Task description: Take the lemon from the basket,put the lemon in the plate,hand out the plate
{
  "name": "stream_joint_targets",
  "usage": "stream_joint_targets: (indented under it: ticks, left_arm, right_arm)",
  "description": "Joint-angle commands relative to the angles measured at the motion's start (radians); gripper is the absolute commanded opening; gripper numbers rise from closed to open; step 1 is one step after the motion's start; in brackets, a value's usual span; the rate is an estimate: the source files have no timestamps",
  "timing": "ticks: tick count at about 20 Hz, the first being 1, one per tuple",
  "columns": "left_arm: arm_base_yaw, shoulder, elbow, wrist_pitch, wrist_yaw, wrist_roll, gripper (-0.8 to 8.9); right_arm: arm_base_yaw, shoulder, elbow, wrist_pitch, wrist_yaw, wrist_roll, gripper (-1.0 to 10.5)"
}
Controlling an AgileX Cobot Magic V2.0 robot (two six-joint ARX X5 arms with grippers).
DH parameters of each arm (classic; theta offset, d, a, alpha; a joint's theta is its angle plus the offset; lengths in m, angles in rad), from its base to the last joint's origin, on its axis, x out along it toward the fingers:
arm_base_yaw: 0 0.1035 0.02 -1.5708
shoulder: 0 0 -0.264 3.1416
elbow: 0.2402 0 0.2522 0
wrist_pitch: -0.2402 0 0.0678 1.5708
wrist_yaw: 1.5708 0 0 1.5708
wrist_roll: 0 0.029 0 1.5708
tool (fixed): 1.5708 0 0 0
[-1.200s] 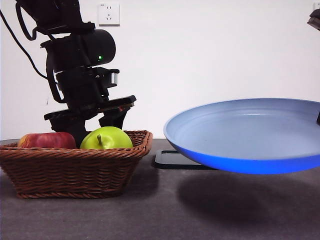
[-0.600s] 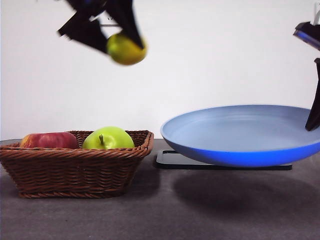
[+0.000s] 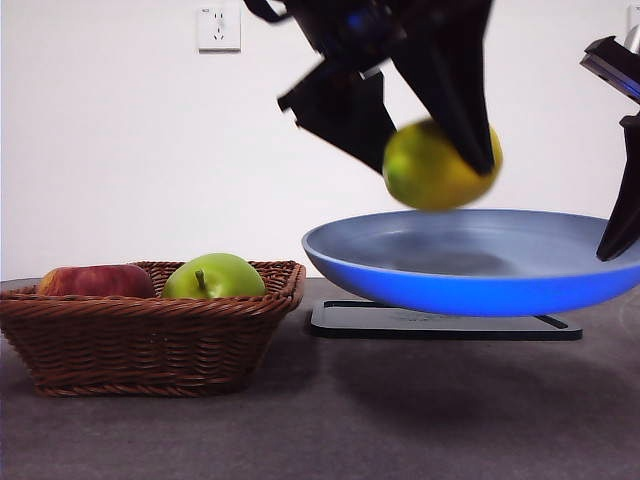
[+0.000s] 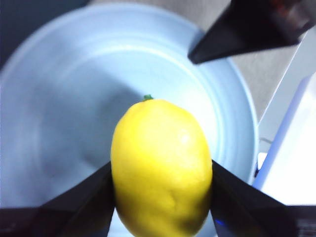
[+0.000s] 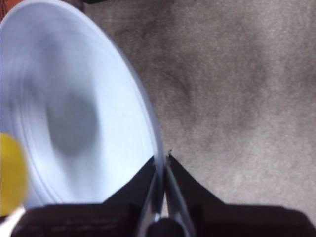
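My left gripper [image 4: 160, 197] squeezes the lemon [image 3: 440, 166] over the plate [image 3: 400, 275] (right gripper [image 5: 160, 165] pinches its rim), so I lower gently first.

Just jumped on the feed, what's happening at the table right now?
The left gripper is shut on the lemon and holds it in the air just above the plate. The right gripper grips the plate by its rim, holding it up off the table above a black tray. The lemon is not yet set down. The basket sits to the side with a green apple and a red apple in it.
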Motion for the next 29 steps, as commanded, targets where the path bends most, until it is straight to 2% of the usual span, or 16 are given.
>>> stream_joint_targets:
  ticks: [1, 3, 6, 10, 12, 17, 23, 29]
  left_arm:
    - [-0.015, 0.042, 0.017, 0.021, -0.003, 0.011, 1.8]
    - [-0.018, 0.066, 0.017, 0.022, 0.001, 0.011, 1.85]
    - [-0.018, 0.097, 0.017, 0.021, 0.001, 0.011, 2.81]
    - [-0.026, 0.103, 0.017, 0.032, 0.002, 0.011, 3.06]
    - [-0.025, 0.103, 0.017, 0.03, 0.002, 0.011, 3.75]
    - [-0.021, 0.091, 0.018, 0.021, 0.003, 0.003, 3.8]
    - [0.024, -0.051, 0.029, -0.055, 0.002, 0.006, 3.8]
    - [0.104, -0.277, 0.029, -0.151, 0.002, 0.014, 3.78]
  right_arm:
    - [0.003, 0.008, 0.01, 0.002, -0.009, 0.006, 0.0]
    - [0.003, 0.008, 0.01, 0.0, -0.009, 0.006, 0.0]
    - [0.003, 0.008, 0.01, -0.002, -0.009, 0.005, 0.0]
    - [0.002, 0.008, 0.01, -0.002, -0.009, 0.005, 0.0]
    - [0.002, 0.008, 0.01, -0.006, -0.009, 0.007, 0.0]
    - [0.002, 0.008, 0.01, -0.03, -0.009, 0.053, 0.0]
    - [0.0, 0.025, 0.033, -0.05, -0.009, 0.085, 0.0]
    - [0.0, 0.194, 0.21, -0.07, -0.008, 0.084, 0.0]
